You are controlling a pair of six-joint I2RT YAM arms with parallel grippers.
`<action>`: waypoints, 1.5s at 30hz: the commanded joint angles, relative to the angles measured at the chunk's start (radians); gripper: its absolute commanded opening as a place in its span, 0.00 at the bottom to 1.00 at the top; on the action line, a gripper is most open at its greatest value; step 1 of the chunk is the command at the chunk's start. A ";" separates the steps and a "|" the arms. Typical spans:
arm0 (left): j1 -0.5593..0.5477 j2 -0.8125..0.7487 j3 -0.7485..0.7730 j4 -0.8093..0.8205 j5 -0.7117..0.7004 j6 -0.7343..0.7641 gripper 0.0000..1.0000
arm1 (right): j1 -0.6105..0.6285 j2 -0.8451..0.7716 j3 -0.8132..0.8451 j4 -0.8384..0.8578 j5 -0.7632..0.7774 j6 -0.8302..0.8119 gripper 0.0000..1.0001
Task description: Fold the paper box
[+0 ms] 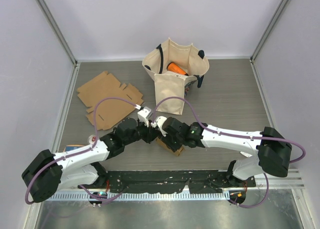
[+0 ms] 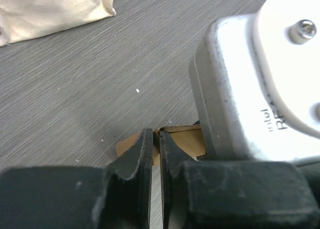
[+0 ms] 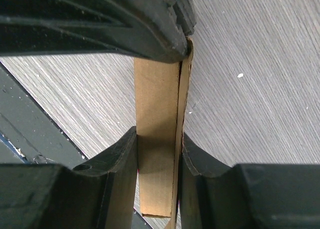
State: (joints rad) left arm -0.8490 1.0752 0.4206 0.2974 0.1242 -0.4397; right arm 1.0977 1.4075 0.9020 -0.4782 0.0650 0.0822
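The cream canvas tote bag [image 1: 175, 89] is seen in the top and left wrist views; the one orange object [image 1: 176, 68] inside it and the flat brown cardboard blanks [image 1: 107, 96] at the back left are seen in the top view alone; the number of overlapping blanks cannot be told. One partly folded brown cardboard box [image 3: 155, 89] is held low over the middle of the grey table [image 1: 225, 99]. In the right wrist view, the right gripper [image 3: 158, 136] is clamped on its doubled wall. In the left wrist view, the left gripper [image 2: 156, 139] is nearly closed, with a thin edge pinched.

1 paper box [image 3: 156, 119] — 1 canvas bag [image 1: 172, 91] — 1 orange object [image 1: 176, 68]; flat cardboard [image 1: 107, 96], at least 1.
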 commanded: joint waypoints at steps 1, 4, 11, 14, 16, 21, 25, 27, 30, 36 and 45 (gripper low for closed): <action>-0.005 0.014 0.063 0.036 0.026 0.035 0.09 | 0.010 0.002 0.031 0.033 -0.010 -0.007 0.28; -0.005 0.012 0.060 0.026 0.038 0.029 0.01 | 0.008 0.010 0.034 0.038 0.016 -0.001 0.28; -0.007 -0.023 0.009 0.019 0.026 0.044 0.00 | 0.008 0.019 0.037 0.056 0.055 0.010 0.28; -0.018 -0.031 -0.017 0.020 -0.003 0.050 0.00 | 0.008 0.025 0.040 0.067 0.074 0.011 0.29; -0.031 -0.037 -0.031 0.026 -0.038 0.059 0.00 | 0.008 0.027 0.040 0.076 0.094 0.008 0.28; -0.044 -0.054 -0.077 0.043 -0.086 0.076 0.00 | 0.008 0.013 0.014 0.110 0.099 -0.015 0.29; -0.059 -0.070 -0.108 0.075 -0.100 0.072 0.00 | 0.007 0.011 -0.005 0.141 0.120 -0.029 0.30; -0.068 -0.066 -0.121 0.101 -0.116 0.067 0.00 | 0.005 0.018 -0.005 0.144 0.122 -0.025 0.32; -0.074 -0.061 -0.143 0.115 -0.159 0.067 0.00 | 0.007 0.015 -0.018 0.164 0.125 -0.024 0.34; -0.084 -0.075 -0.171 0.135 -0.184 0.055 0.00 | 0.007 -0.013 -0.032 0.158 0.154 0.000 0.50; -0.097 -0.069 -0.144 0.109 -0.204 0.062 0.00 | 0.007 -0.126 0.028 -0.016 0.160 0.206 0.72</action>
State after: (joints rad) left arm -0.9325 1.0012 0.2714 0.4450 -0.0608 -0.3851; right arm 1.1061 1.3891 0.8738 -0.4290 0.1928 0.1650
